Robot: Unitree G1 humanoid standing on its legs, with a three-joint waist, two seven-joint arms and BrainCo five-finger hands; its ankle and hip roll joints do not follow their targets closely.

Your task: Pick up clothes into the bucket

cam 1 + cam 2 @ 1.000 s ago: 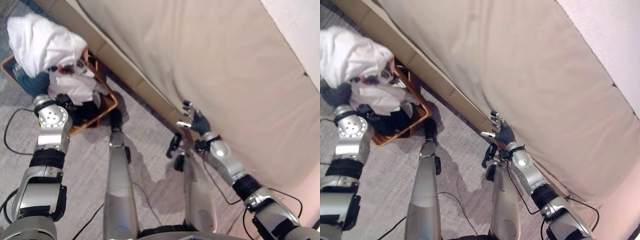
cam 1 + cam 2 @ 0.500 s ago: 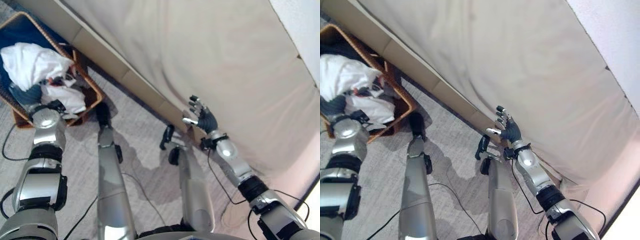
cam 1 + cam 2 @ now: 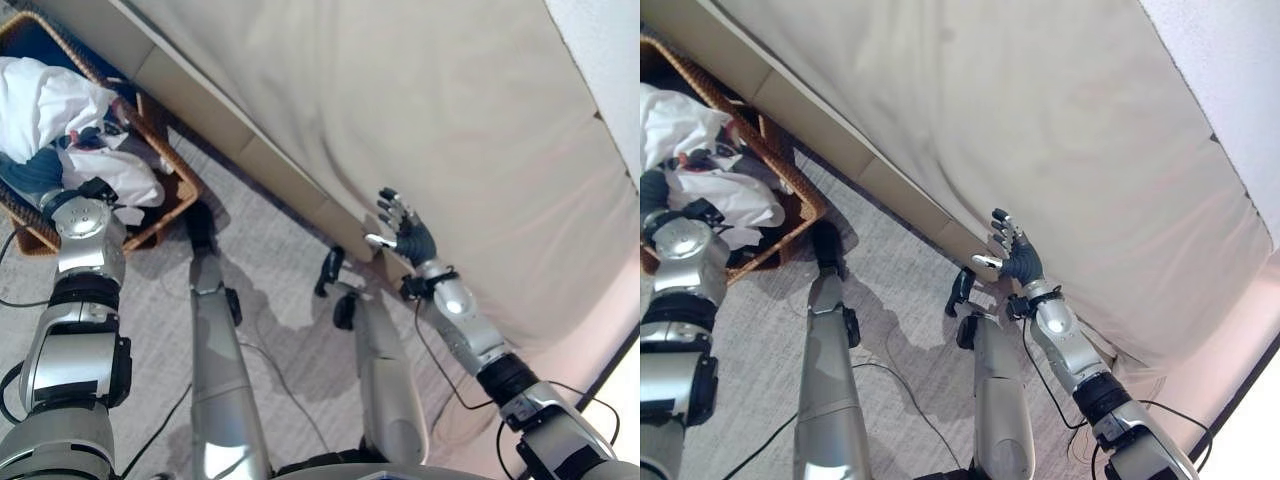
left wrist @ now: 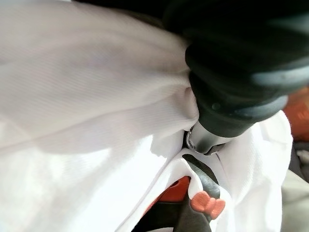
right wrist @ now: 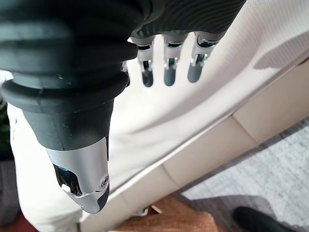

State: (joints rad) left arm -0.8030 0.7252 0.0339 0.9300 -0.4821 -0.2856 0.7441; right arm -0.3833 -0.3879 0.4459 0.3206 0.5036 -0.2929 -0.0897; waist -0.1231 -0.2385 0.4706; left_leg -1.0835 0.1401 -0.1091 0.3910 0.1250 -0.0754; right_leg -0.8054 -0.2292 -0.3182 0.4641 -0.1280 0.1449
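A brown woven basket (image 3: 178,192) stands on the carpet at the upper left, against the sofa's base. It holds a heap of white clothes (image 3: 40,95), a white garment with a red and dark print (image 3: 125,175) and something dark blue (image 3: 28,172). My left hand (image 3: 96,188) is down in the basket among the clothes. In the left wrist view white cloth (image 4: 87,96) is gathered in folds into that hand (image 4: 227,96). My right hand (image 3: 407,236) is raised by the sofa's front edge, open and holding nothing, its fingers (image 5: 166,67) straight.
A large beige sofa cushion (image 3: 420,110) fills the upper right, with a beige base board (image 3: 235,135) along the floor. Grey carpet (image 3: 285,300) lies between the basket and the sofa. A white wall (image 3: 610,50) shows at the top right corner.
The white garment, held high over the basket a second ago, has come down into it with my left hand. The camera has shifted. My right hand has stayed open by the sofa.
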